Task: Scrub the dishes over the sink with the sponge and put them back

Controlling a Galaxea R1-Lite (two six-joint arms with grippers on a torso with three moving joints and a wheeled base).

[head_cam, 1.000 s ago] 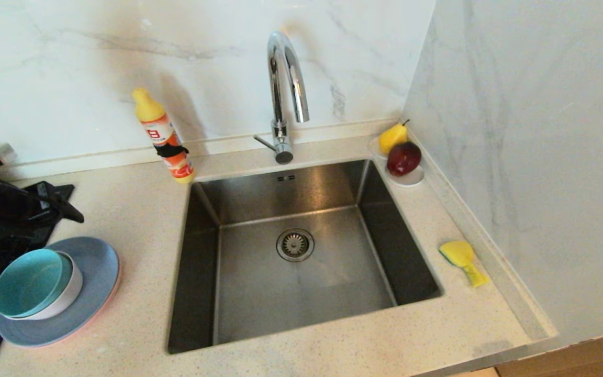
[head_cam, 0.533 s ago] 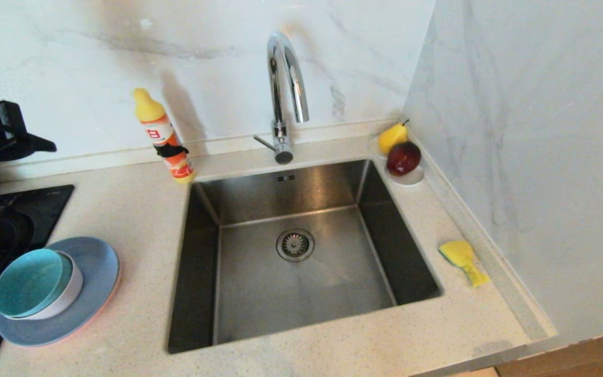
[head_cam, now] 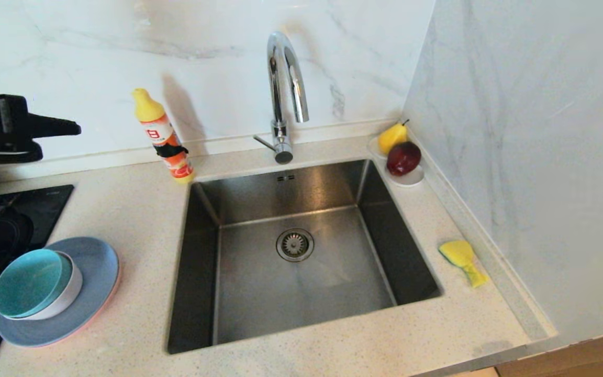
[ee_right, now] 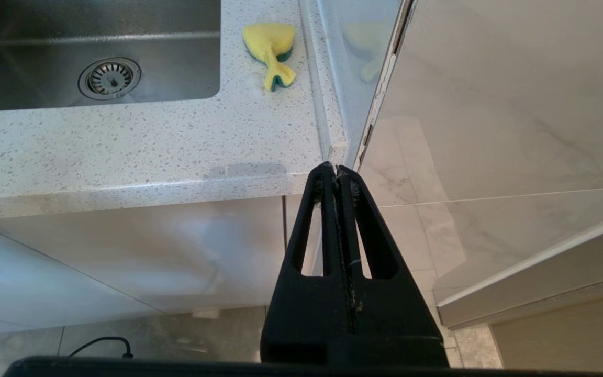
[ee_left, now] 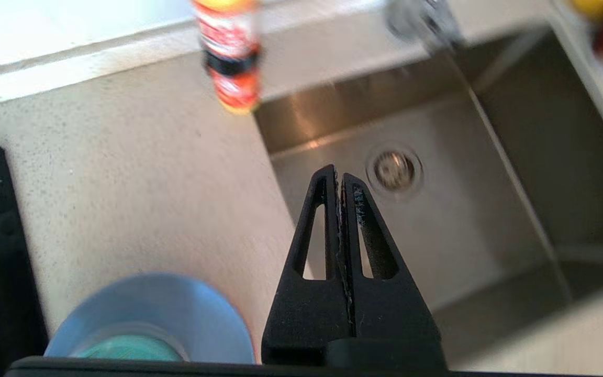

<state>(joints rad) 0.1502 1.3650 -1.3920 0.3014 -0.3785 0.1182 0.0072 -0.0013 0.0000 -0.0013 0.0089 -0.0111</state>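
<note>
A: Dishes first. What sits where?

B: A teal matte bowl [head_cam: 32, 281] nests in a pale bowl with a white-looking wall [head_cam: 66, 293]. Both rest on a large grey-blue plate [head_cam: 95, 272], and a thin pink plate rim [head_cam: 107, 303] shows under it. The stack stands on the counter to the left of the sink.

A: And the basin?

B: The rectangular brushed-steel sink [head_cam: 301, 283] holds nothing but its round strainer drain [head_cam: 294, 244]. A small white saucer [head_cam: 411, 179] in the far right corner carries a yellow pear [head_cam: 391, 137] and a dark red apple [head_cam: 404, 157].

A: The sponge?

B: The yellow waisted sponge with a green edge [head_cam: 462, 260] lies flat on the counter right of the sink, near the side wall, apart from the basin's rim.

A: Arms?

B: The left gripper [head_cam: 68, 127] is raised at the far left, pointing slantwise down toward the orange bottle with a yellow cap [head_cam: 164, 137]. Its black fingers [ee_left: 327, 220] are pressed together on nothing. The right gripper [ee_right: 337, 173] is held up out past the counter's front edge, its fingers [ee_right: 325, 225] also pressed together, empty.

A: Surroundings?

B: A speckled pale stone counter [head_cam: 134, 209], white marble walls, a tall chrome gooseneck tap [head_cam: 283, 94] behind the sink, and a black hob [head_cam: 13, 214] at the left.
</note>
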